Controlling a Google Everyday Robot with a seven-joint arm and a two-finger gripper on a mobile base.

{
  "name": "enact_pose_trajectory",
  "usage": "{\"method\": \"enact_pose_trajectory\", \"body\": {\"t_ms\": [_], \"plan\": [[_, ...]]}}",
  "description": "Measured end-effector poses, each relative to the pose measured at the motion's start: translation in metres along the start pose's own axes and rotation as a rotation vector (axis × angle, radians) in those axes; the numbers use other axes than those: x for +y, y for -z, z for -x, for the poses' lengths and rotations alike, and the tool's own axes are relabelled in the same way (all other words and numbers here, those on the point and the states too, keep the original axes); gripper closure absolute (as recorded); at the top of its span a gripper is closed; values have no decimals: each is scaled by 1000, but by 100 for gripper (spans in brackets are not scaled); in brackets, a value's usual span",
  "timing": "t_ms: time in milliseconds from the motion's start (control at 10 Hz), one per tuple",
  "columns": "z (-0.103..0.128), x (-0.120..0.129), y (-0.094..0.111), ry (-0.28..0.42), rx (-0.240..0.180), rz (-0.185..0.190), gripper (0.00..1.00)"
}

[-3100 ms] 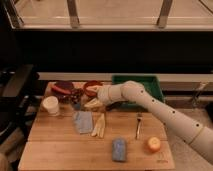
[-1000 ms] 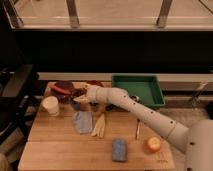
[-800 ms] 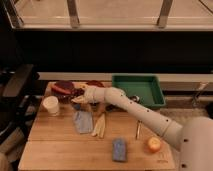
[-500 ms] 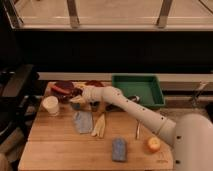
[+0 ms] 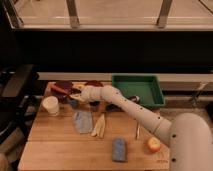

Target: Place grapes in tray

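Grapes (image 5: 75, 102) lie just under the gripper (image 5: 80, 95), which hangs between the purple plate (image 5: 62, 85) and the red bowl (image 5: 94, 84), its grip impossible to tell, while the green tray (image 5: 145, 92) sits well apart toward the view's right.

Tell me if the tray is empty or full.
Empty: the tray shows only bare green floor. The gripper is left of it, by the purple plate.
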Motion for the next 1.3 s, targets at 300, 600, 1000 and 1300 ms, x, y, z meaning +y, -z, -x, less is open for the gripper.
{"method": "enact_pose_trajectory", "body": {"t_ms": [300, 600, 1000, 1300], "plan": [[2, 3, 1, -1, -9, 12, 100], [14, 4, 9, 12, -27, 14, 100], [49, -10, 26, 60, -80, -15, 100], [73, -25, 49, 92, -111, -51, 100]]}}
